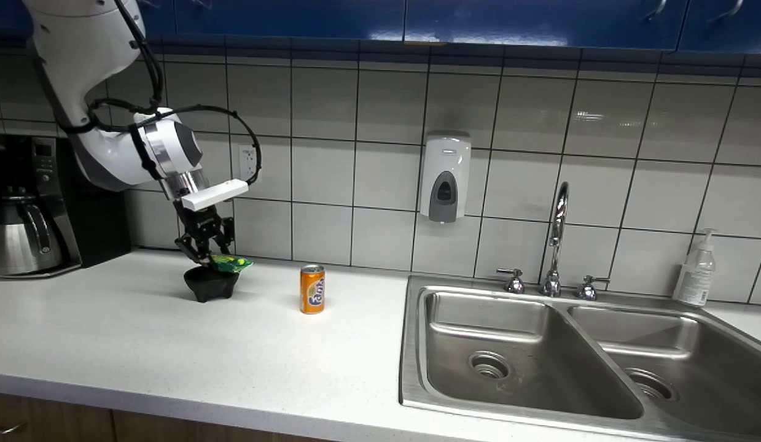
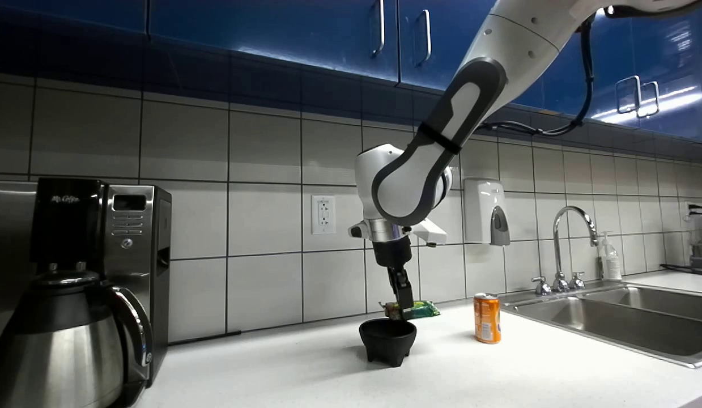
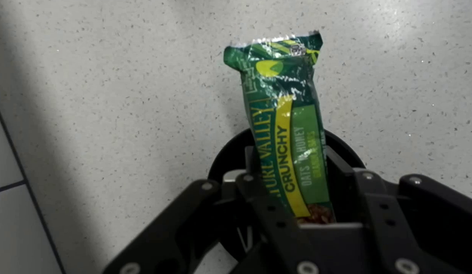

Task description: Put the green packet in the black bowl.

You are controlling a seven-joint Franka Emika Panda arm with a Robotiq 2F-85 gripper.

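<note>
The green packet, a granola bar wrapper, shows in both exterior views (image 1: pixel 231 264) (image 2: pixel 423 309) and in the wrist view (image 3: pixel 281 91). My gripper (image 1: pixel 212 255) (image 2: pixel 406 309) (image 3: pixel 291 156) is shut on the packet, with one finger at each long edge. The packet is held about level at the height of the black bowl's rim. The black bowl (image 1: pixel 210 286) (image 2: pixel 388 341) stands upright on the counter. In the wrist view, the bowl (image 3: pixel 230 156) lies under the packet and fingers. One packet end sticks out past the rim. The packet's near end is partly hidden by the gripper.
An orange can (image 1: pixel 312 290) (image 2: pixel 486 318) stands upright on the counter (image 1: pixel 171 344), to one side of the bowl. A coffee machine (image 1: pixel 91 209) (image 2: pixel 130 255) stands at the other side. The tiled wall is close behind the bowl. A steel sink (image 1: pixel 411 344) lies beyond the can.
</note>
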